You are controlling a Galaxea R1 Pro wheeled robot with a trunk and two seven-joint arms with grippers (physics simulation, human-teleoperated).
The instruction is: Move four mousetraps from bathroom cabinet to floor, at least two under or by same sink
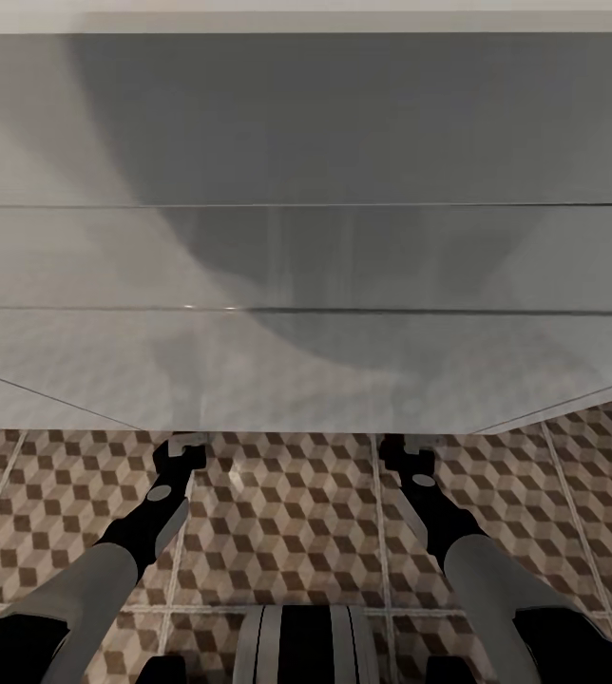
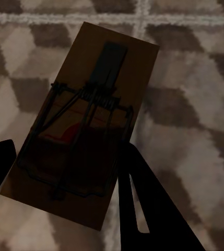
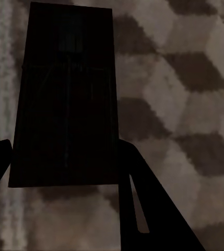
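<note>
Both arms reach forward to the lower edge of the long white sink unit (image 1: 306,256), low over the cube-patterned bathroom floor (image 1: 287,532). My left gripper (image 1: 184,454) is shut on a mousetrap (image 2: 85,130), a brown wooden slab with a wire spring and bar, held tilted between the fingers (image 2: 143,204) above the tiles. My right gripper (image 1: 406,452) is shut on a second mousetrap (image 3: 65,99), which lies in deep shadow over the floor (image 3: 185,104). The cabinet is out of view.
The white sink block spans the whole width ahead, its lower edge right at the fingertips. Patterned tiles with pale grout lines stretch back toward my base (image 1: 306,646) and to both sides.
</note>
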